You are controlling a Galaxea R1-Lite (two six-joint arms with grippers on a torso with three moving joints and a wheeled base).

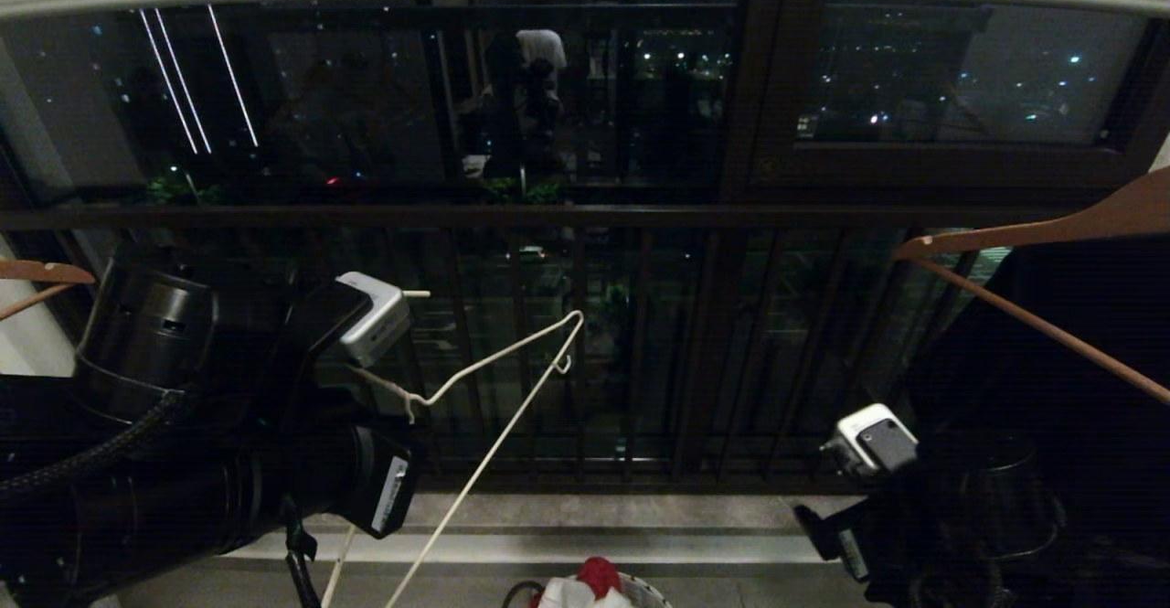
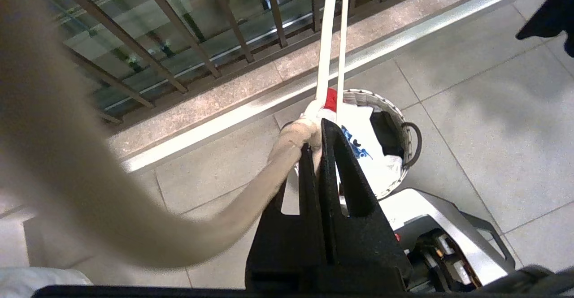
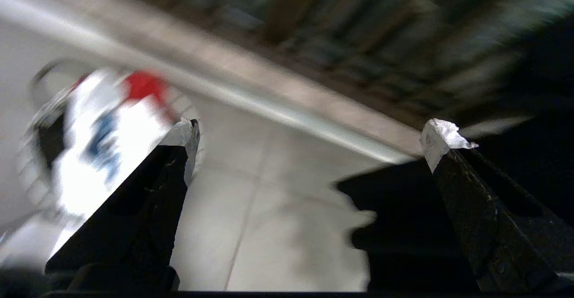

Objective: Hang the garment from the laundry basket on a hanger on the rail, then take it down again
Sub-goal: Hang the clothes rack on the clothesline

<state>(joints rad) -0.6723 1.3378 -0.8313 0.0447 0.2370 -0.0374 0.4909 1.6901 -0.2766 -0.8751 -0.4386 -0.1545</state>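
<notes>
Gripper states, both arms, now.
Left gripper: shut on the hanger at its twisted neck.
Right gripper: open, holding nothing.

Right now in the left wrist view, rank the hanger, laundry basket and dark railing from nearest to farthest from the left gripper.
1. hanger: clamped in the left gripper.
2. laundry basket: on the floor just beyond it.
3. dark railing: farthest, past the ledge.
</notes>
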